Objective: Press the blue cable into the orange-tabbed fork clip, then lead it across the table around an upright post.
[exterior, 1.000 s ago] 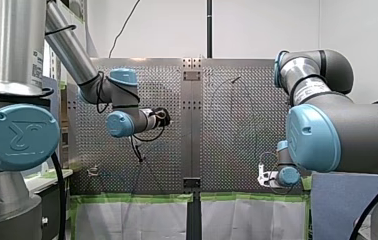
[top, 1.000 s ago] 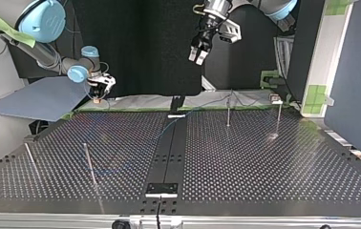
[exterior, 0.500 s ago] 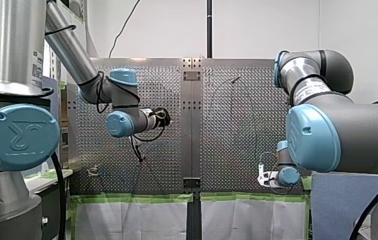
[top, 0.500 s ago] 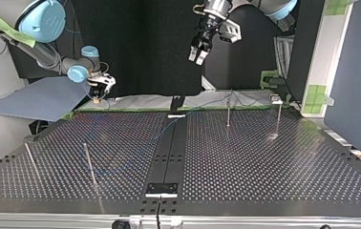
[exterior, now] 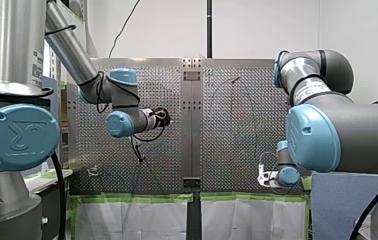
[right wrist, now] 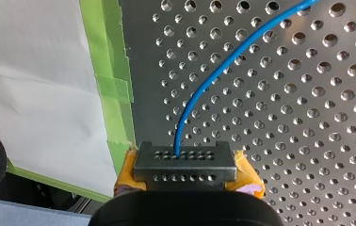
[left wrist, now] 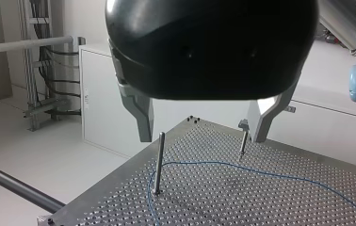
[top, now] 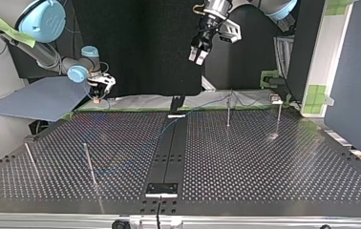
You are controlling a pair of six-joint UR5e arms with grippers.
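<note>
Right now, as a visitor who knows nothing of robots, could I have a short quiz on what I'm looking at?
1. True or false: my left gripper is shut.
2. Which one has the end of the blue cable? A my left gripper; B my right gripper; C neither.
3. Fill in: the tape along the edge of the table is ____.
Key: 1 false, it stands open and empty; 2 B; 3 green.
</note>
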